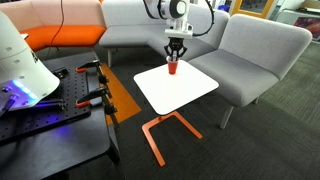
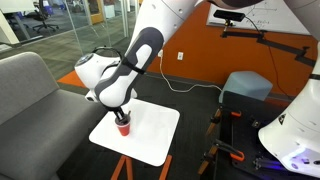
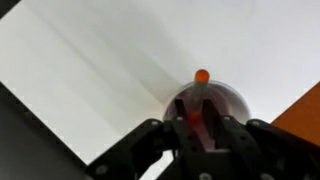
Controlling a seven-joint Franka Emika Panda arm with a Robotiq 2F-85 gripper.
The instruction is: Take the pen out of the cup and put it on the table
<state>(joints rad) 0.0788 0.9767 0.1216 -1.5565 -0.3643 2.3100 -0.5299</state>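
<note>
The small red cup (image 1: 172,69) stands near the far edge of the white table (image 1: 185,92); both also show in an exterior view, the cup (image 2: 123,127) on the table (image 2: 150,138). In the wrist view the cup rim (image 3: 236,101) lies just under the fingers, and the pen's orange tip (image 3: 201,76) sticks out of it. My gripper (image 1: 174,57) hangs at a slight tilt over the cup (image 2: 120,114). In the wrist view its fingers (image 3: 201,118) sit close together with the pen's grey shaft between them. The rest of the pen is hidden.
Grey sofas (image 1: 250,50) stand behind and beside the table, with an orange sofa (image 1: 60,38) further off. The table's orange leg (image 1: 160,130) stands on dark carpet. A black workbench (image 1: 50,120) with clamps is close by and also shows in an exterior view (image 2: 235,150).
</note>
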